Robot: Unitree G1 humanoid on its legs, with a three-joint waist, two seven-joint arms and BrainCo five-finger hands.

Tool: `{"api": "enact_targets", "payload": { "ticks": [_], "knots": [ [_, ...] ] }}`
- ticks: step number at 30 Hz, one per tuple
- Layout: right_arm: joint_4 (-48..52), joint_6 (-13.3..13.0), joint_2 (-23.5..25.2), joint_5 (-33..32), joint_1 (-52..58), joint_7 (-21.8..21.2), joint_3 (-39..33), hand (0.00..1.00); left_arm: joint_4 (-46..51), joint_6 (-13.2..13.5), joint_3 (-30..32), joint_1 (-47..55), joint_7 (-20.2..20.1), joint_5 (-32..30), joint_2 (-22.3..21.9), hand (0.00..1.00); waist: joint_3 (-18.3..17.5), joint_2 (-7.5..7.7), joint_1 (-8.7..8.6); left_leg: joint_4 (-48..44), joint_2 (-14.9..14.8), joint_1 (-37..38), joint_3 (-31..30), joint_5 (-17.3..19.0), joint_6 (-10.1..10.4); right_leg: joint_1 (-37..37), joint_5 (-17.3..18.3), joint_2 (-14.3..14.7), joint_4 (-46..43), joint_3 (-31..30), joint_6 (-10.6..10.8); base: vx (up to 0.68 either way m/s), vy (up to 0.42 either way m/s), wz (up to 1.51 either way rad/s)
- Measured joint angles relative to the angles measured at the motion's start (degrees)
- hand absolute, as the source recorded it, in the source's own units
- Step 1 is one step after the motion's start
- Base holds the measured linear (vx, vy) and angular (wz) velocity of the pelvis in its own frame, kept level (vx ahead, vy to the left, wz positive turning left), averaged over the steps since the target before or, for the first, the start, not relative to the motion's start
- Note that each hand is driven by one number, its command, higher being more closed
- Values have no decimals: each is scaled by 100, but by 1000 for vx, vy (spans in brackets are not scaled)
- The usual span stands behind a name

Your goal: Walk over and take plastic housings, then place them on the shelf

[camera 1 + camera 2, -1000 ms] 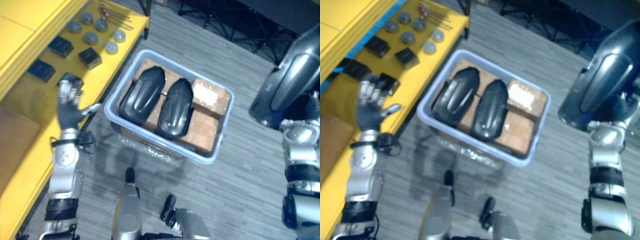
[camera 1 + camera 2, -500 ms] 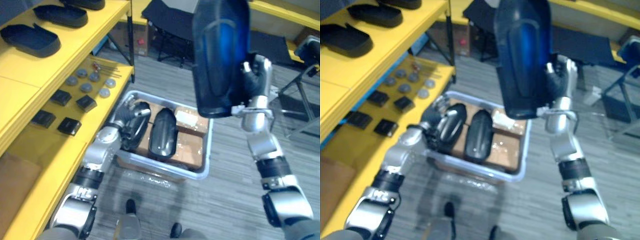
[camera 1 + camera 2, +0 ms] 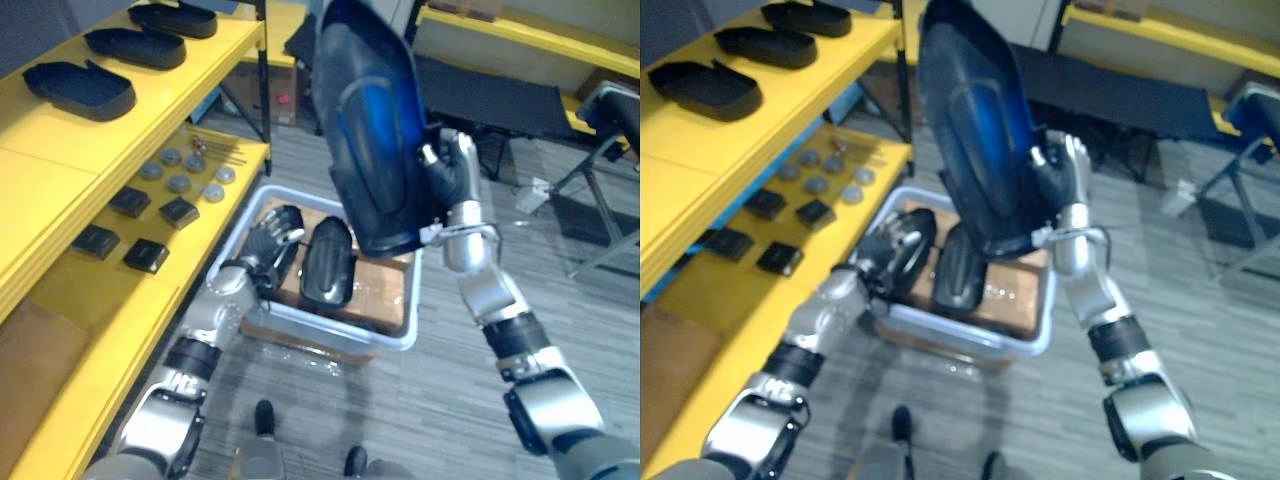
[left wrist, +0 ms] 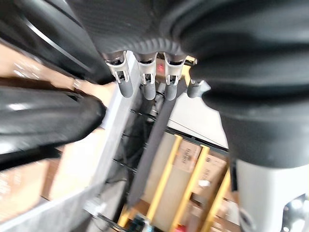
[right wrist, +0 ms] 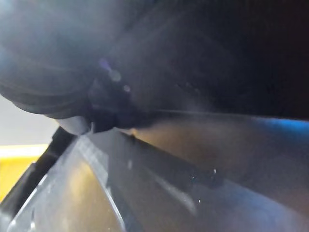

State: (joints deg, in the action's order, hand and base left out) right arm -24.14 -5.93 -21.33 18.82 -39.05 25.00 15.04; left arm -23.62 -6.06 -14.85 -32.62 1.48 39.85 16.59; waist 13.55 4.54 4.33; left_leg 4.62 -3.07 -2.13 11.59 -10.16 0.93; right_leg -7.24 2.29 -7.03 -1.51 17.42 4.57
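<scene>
Right hand (image 3: 452,185) is clamped on the housing (image 3: 368,130), held up on end above the bin (image 3: 340,332), shelf (image 3: 60,150) well off to its left; left hand (image 3: 262,252) moves open above a second housing (image 3: 915,228), still empty.

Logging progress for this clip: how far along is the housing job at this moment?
Done: three shelved housings lie on the yellow shelf. In hand: the right hand grips a lifted housing; the left hand is empty, open above the two binned housings in the bin. Left: shelving those three.
</scene>
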Motion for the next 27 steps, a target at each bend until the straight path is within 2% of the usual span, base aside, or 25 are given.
{"api": "enact_targets", "payload": {
  "ticks": [2, 7, 12, 15, 19, 22, 27],
  "knots": [
    [-316, 52, 98, 2, -2, 7, 42, 100, 12, 98, -6, -2, 7, 94, -179, 0, -51, -94, 36, -1, 45, -23, -11, -25, -34, -39, -97, -3, 110, 15, 52, 55, 13, 3],
    [-616, 161, 148, 2, -125, 14, 42, 100, 218, 274, -136, -54, -2, 293, -338, 0, -56, -103, 21, -2, 53, 10, -141, -29, -37, -185, -117, 26, 203, 154, 52, 30, -21, 11],
    [-819, 193, 203, 0, -496, 23, 44, 100, 383, 298, -217, -222, -123, 486, -380, 0, -61, -111, -3, -2, 55, 22, -146, -29, -36, -197, -117, 23, 206, 156, 52, 2, -3, 1],
    [-917, 184, 224, -1, -516, 101, 116, 100, 491, 249, -231, -229, -220, 478, -390, 0, -60, -112, 10, -1, 61, 81, -150, -28, -35, -263, -116, 19, 211, 165, 51, 0, 0, 0],
    [-1258, 174, 222, -2, -569, 138, 282, 100, 481, 32, -382, -212, -154, 173, -408, 0, -131, -252, 43, 7, 63, 98, -174, -25, -33, -285, -111, 21, 212, 192, 46, -25, 2, 1],
    [-1300, 174, 218, -9, -573, 169, 356, 100, 427, 18, -445, -211, -19, -122, -418, 0, -173, -326, 68, 8, 61, 96, -215, -26, -33, -303, -107, 25, 213, 254, 40, -25, -8, 5],
    [-1302, 172, 330, -24, -798, 244, 490, 100, 368, -7, -684, -89, 67, -272, -513, 0, -173, -326, 122, 8, 69, 90, -282, -32, -33, -327, -108, 24, 219, 288, 41, -4, -17, 6]
  ]
}}
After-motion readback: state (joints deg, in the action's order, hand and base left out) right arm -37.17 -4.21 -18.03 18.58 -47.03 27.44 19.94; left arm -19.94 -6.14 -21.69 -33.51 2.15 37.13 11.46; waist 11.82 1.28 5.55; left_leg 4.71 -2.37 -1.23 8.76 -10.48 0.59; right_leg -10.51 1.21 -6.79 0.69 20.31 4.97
